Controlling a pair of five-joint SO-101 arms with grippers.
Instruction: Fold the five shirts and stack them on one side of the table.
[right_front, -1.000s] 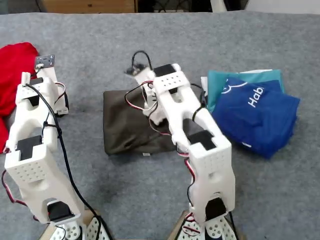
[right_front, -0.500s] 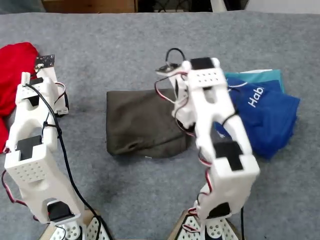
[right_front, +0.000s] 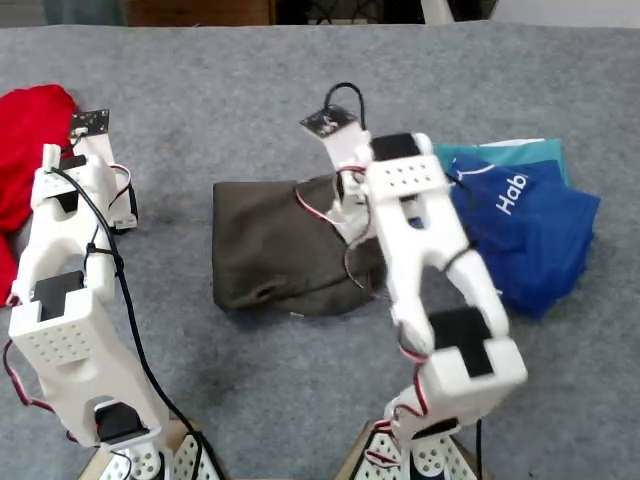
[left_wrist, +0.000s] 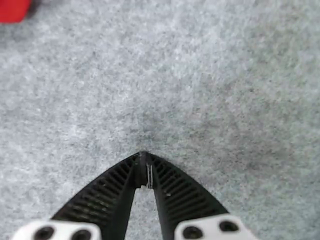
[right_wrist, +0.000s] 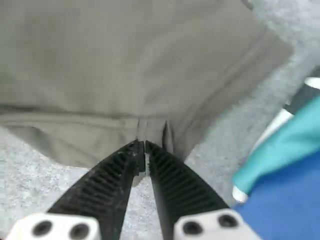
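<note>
Mid-bench (right_front: 200, 380), folded olive shirt (right_front: 265, 245) — right tool (right_wrist: 141, 146) shut, empty, just above its edge toward the blue shirt (right_front: 530, 235), which lies on a teal shirt (right_front: 520, 153). Left tool (left_wrist: 144, 156) pinched together, empty, over bare bench. Red shirt (right_front: 25, 130) farther out — left arm's side.

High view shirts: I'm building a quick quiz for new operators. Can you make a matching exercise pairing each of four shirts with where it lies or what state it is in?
Things:
1. red shirt
2. olive shirt
3. blue shirt
4. teal shirt

Places or states:
a. lies under another shirt, partly covered
b. unfolded heap beside the left arm
c. mid-table, its edge under the empty right gripper
d. on top of the stack, on the right arm's side

Pairs: 1-b, 2-c, 3-d, 4-a
</note>
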